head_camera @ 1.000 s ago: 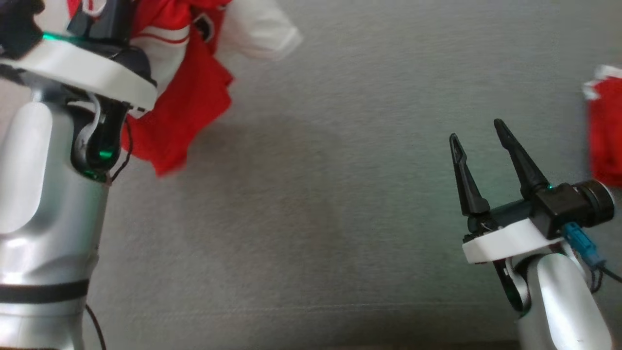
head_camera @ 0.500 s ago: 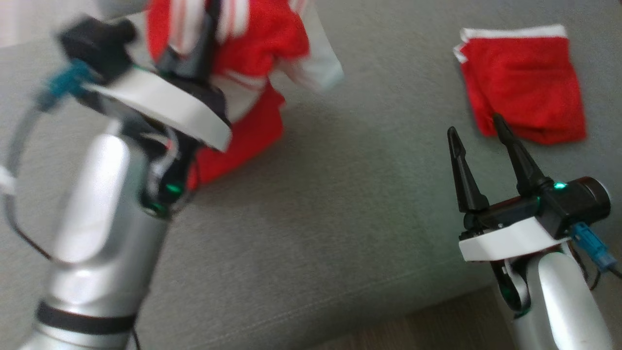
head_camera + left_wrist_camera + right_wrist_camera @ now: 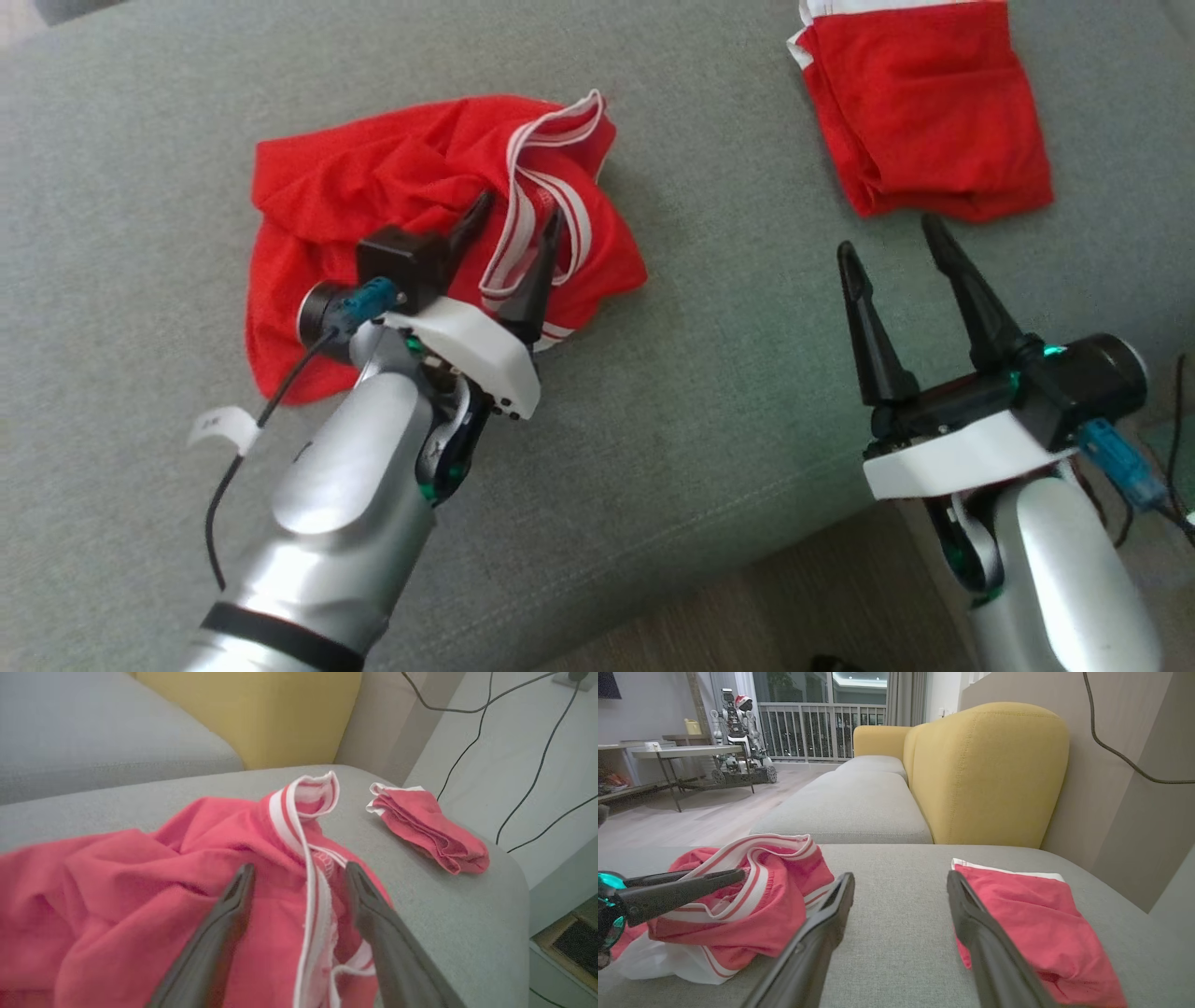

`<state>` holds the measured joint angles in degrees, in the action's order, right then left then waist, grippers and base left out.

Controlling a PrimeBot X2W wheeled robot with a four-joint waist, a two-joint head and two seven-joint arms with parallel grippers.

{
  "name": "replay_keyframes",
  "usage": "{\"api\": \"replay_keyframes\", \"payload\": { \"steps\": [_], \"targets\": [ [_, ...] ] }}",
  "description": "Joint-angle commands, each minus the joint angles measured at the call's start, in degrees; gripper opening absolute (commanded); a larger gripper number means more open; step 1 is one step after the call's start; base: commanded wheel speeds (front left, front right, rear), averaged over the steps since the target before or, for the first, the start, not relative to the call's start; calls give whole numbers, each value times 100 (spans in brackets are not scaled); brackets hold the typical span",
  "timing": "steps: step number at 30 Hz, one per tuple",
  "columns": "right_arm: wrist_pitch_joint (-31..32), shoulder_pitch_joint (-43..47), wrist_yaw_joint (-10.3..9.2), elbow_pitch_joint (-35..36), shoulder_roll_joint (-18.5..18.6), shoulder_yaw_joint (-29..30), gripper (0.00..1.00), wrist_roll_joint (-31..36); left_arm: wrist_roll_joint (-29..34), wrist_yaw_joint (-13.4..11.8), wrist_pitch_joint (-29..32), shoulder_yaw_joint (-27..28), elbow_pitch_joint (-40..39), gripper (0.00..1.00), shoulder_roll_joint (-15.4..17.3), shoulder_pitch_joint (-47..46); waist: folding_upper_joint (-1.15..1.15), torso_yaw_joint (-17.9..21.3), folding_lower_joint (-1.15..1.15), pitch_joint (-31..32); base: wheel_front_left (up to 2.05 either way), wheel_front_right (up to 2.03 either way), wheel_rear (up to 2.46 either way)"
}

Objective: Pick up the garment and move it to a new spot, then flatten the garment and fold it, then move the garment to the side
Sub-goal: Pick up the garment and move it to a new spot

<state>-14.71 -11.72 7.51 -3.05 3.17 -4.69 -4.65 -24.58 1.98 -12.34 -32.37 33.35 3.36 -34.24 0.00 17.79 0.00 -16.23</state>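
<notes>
Cushion [image 3: 709, 392]; garment [image 3: 373, 187] crumpled mid, away frm edges

Head view: I get even, soft light on the sofa [image 3: 728, 392], faint shadows, frame sharp. Left wrist: washed out, garment [image 3: 117, 882] reads pink, left fingers [image 3: 219, 938] out of focus. Right wrist: dimmer room, dark window [image 3: 817, 723], right fingers [image 3: 990, 952] blurred.

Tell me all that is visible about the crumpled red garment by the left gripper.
The crumpled red garment is thin, soft-looking cloth with white-and-red striped trim. It lies bunched in a heap on the grey cushion, not flattened. The left gripper is open at it, one finger on each side of the striped band; contact cannot be judged.
</notes>
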Motion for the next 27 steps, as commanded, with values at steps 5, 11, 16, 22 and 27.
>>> {"api": "replay_keyframes", "payload": {
  "steps": [5,11,16,22,27],
  "targets": [
    [-29,17,-2,106,-29,-72,100,-116,147,-153,-215,164,-511,100,51,-47,0,-322,0,288,0,0,0],
    [-29,187,-2,-4,-29,-9,100,-99,246,-593,-253,321,-1387,100,328,956,0,-907,0,646,0,0,0],
    [-29,331,-2,-72,-29,165,100,-174,392,-991,-263,777,-2549,100,316,1865,0,-1515,0,887,0,0,0],
    [-29,814,-2,-135,-29,571,100,-296,1149,-1197,-264,1111,-3491,100,227,2703,0,-2133,0,1293,0,0,0],
    [-29,1199,-2,-219,-29,610,100,-267,1865,-1423,-265,1278,-3803,100,219,3243,0,-2394,0,1542,0,0,0]
  ]
}}
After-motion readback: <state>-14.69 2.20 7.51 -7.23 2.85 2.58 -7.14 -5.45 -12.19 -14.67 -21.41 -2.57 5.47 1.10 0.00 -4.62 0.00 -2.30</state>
